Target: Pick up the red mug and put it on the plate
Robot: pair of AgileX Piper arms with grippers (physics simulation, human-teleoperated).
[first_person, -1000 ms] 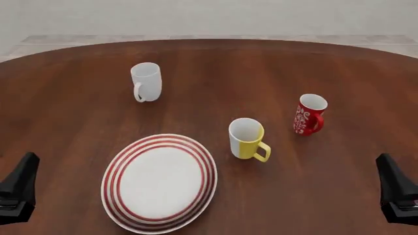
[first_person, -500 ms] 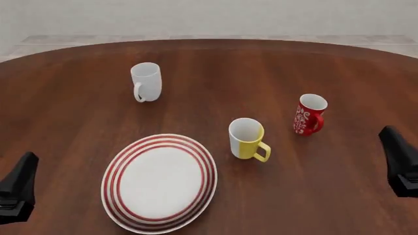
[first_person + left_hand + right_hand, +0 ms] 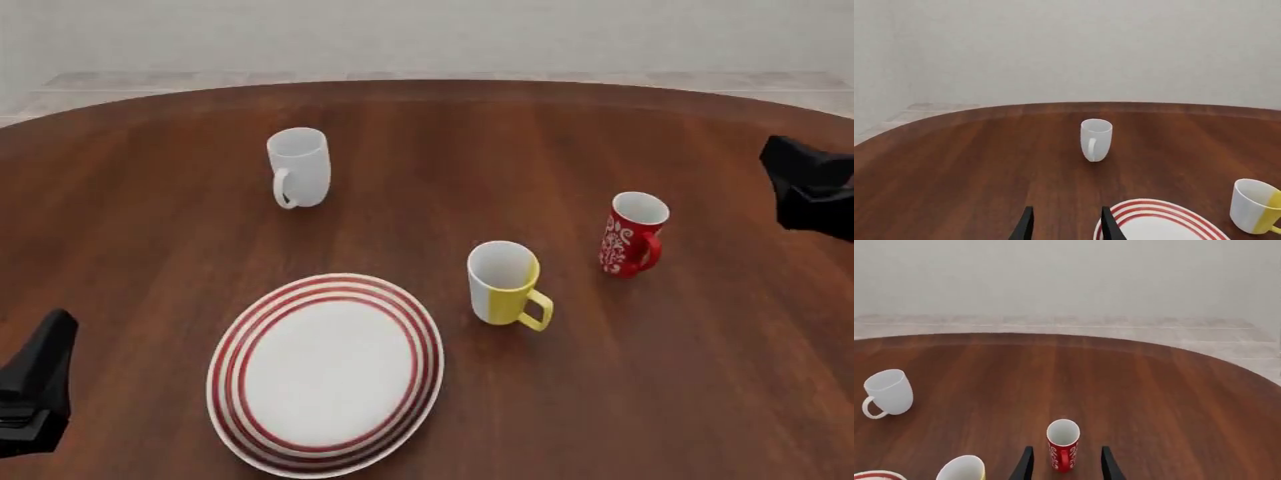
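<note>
The red mug (image 3: pixel 633 235) with white swirls stands upright right of the table's centre, its handle toward the front. In the right wrist view the red mug (image 3: pixel 1063 445) shows ahead, lined up between the fingers. My right gripper (image 3: pixel 790 168) hovers at the right edge, to the right of the mug and apart from it; the right gripper (image 3: pixel 1064 454) is open and holds nothing. The red-ringed white plate (image 3: pixel 327 372) lies front left. My left gripper (image 3: pixel 51 340) rests low at the front left corner; the left gripper (image 3: pixel 1066 224) is open, beside the plate (image 3: pixel 1154 226).
A yellow-and-white mug (image 3: pixel 505 282) stands between the plate and the red mug, its handle toward the front right. A plain white mug (image 3: pixel 299 167) stands at the back left. The round wooden table's far edge (image 3: pixel 427 84) curves along the back.
My right gripper has travelled from the front right corner upward at the right edge, still on the near side of the red mug. The left gripper and all the dishes have stayed put.
</note>
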